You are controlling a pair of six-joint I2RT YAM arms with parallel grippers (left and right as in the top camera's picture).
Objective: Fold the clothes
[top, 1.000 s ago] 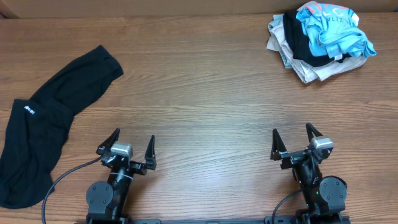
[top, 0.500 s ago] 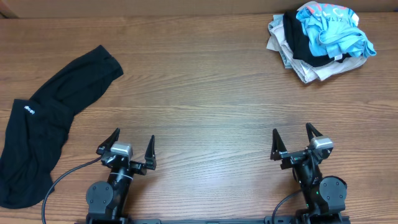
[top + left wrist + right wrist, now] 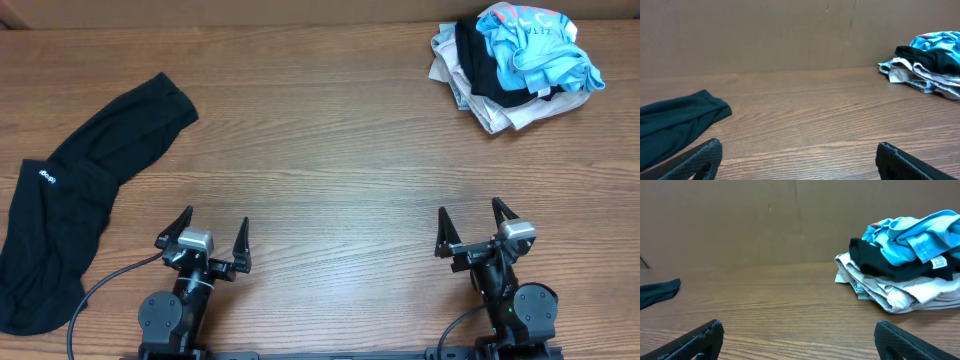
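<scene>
The black T-shirt [image 3: 75, 190] lies bunched in a long strip at the table's left, with small white lettering near its left edge. Its end shows in the left wrist view [image 3: 675, 120] and, faintly, in the right wrist view [image 3: 657, 292]. My left gripper [image 3: 215, 220] is open and empty at the near edge, right of the shirt and apart from it; its jaws [image 3: 799, 145] hold only bare wood between them. My right gripper [image 3: 469, 210] is open and empty at the near right, its jaws [image 3: 800, 325] over bare wood.
A pile of clothes [image 3: 515, 65] sits at the far right corner: a light-blue garment on top, a black piece and beige ones beneath. It shows in the left wrist view [image 3: 925, 67] and right wrist view [image 3: 900, 275]. A brown wall backs the table.
</scene>
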